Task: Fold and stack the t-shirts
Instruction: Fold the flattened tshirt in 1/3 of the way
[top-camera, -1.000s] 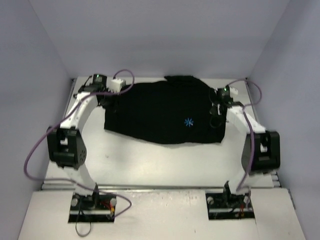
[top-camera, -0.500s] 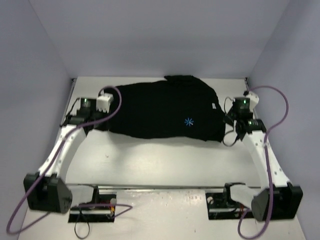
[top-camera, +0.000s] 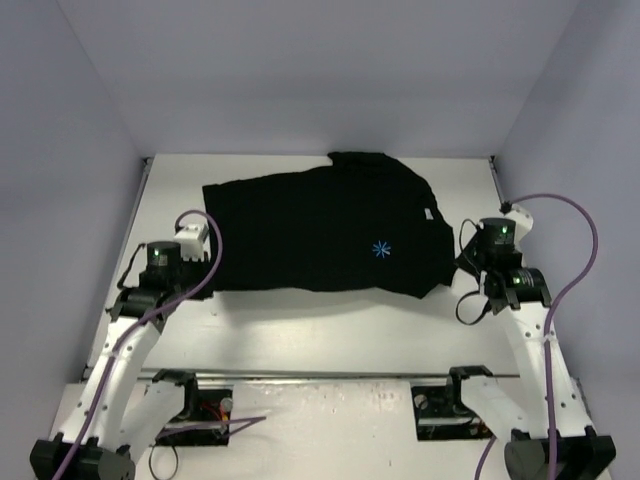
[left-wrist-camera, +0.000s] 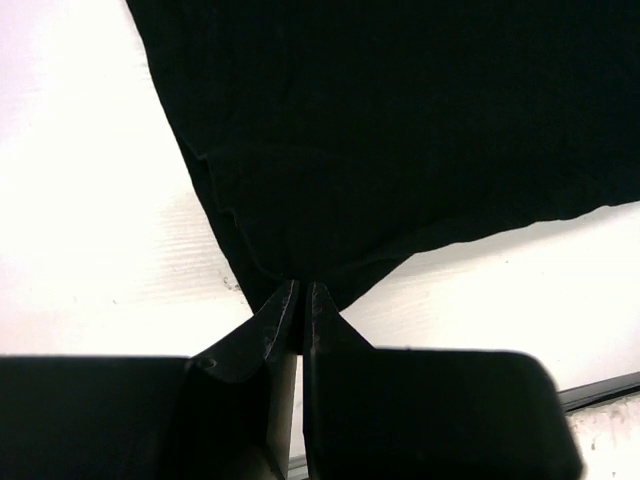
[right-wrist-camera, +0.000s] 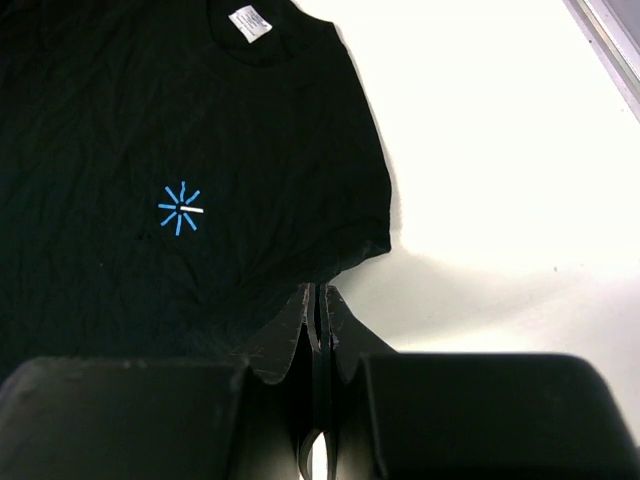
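The black t-shirt (top-camera: 320, 230) lies spread flat on the white table (top-camera: 330, 335), its blue starburst print (top-camera: 380, 249) facing up at the right. My left gripper (top-camera: 208, 283) is shut on the shirt's near left corner, and in the left wrist view the jaws (left-wrist-camera: 302, 288) pinch the black fabric (left-wrist-camera: 400, 130). My right gripper (top-camera: 452, 275) is shut on the near right edge. In the right wrist view the jaws (right-wrist-camera: 318, 292) clamp the edge of the shirt (right-wrist-camera: 120, 120), below the starburst (right-wrist-camera: 181, 209) and the white neck label (right-wrist-camera: 249, 22).
Purple walls enclose the table at the back and on both sides. A metal rail (top-camera: 320, 377) runs along the near edge by the arm bases. Purple cables loop from both wrists. A strip of bare table lies between the shirt and the rail.
Both arms have pulled back toward the near edge, still gripping the shirt. The shirt's near edge has been drawn nearer, while its far edge has stayed in place.
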